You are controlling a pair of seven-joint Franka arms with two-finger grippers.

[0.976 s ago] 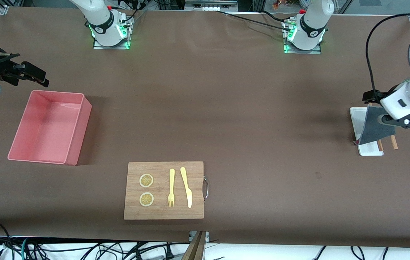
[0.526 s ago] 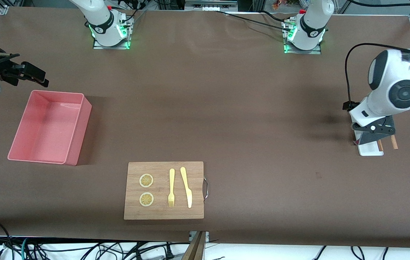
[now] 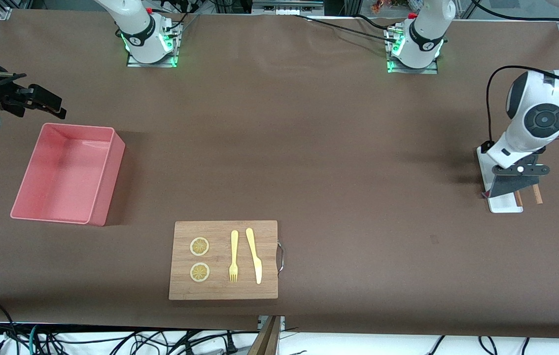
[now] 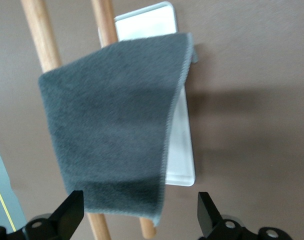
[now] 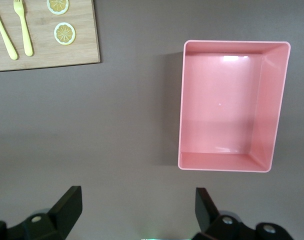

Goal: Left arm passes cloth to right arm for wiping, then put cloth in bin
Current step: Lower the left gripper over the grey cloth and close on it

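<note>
The cloth (image 3: 505, 186) lies dark grey face up, draped over two wooden rods and a white tray at the left arm's end of the table. In the left wrist view the cloth (image 4: 112, 120) fills the middle. My left gripper (image 4: 139, 220) is open and empty, a little above the cloth's edge, with one finger on each side of it. My right gripper (image 3: 47, 102) is open and empty. It hangs over the table beside the pink bin (image 3: 107, 182), which also shows empty in the right wrist view (image 5: 182, 100).
A wooden cutting board (image 3: 269, 231) with a yellow fork (image 3: 233, 256), a knife (image 3: 255, 254) and two lemon slices (image 3: 199, 246) lies near the front edge. The white tray (image 4: 182, 150) and the wooden rods (image 4: 39, 35) lie under the cloth.
The left arm's wrist has turned and swung over the cloth, and now covers more of it. The cloth has not moved. The right arm has not moved.
</note>
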